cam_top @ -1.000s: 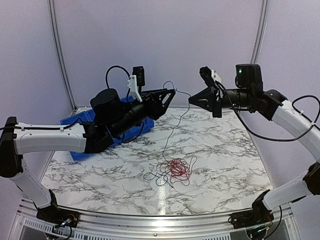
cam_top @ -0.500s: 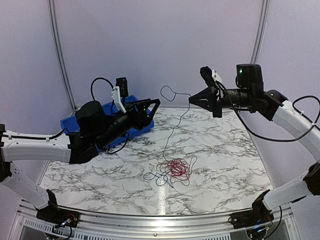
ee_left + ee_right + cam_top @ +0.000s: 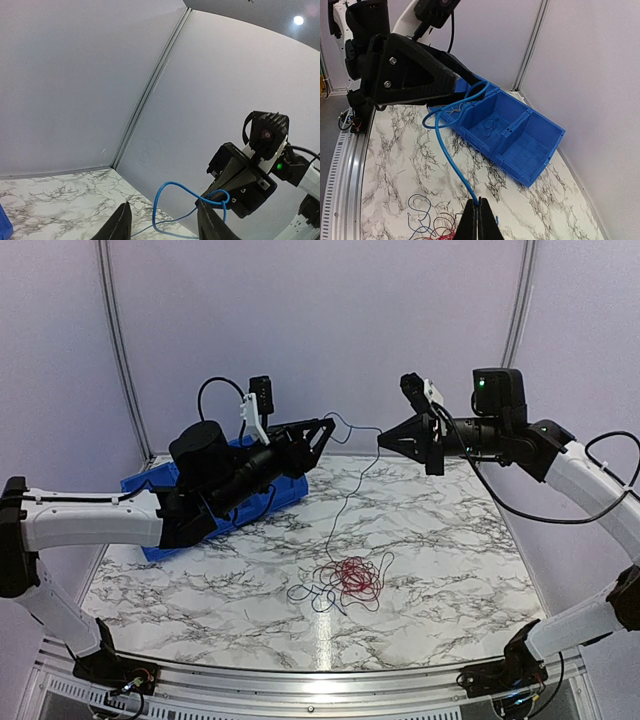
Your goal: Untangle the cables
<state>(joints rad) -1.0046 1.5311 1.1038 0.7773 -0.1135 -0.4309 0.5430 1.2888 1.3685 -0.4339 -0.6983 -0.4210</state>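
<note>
The cables lie as a loose tangle (image 3: 345,580) on the marble table, red loops in the middle and dark blue ones round them. One blue wire (image 3: 345,495) rises from the tangle to my right gripper (image 3: 383,438), which is shut on it high above the table; the wire's free end curls into a loop (image 3: 167,200). My left gripper (image 3: 326,428) is open, its fingers (image 3: 120,225) on either side of that loop, not closed on it. In the right wrist view the blue wire (image 3: 451,157) runs from the shut fingertips (image 3: 479,217) toward the left gripper (image 3: 420,75).
A blue bin (image 3: 150,490) with compartments stands at the back left under the left arm; in the right wrist view (image 3: 520,137) it holds a few thin wires. Lilac walls close in the back and sides.
The left arm drew back to the left and lower, then came back up and right to the wire's loop. The right gripper and the tangle have not moved.
</note>
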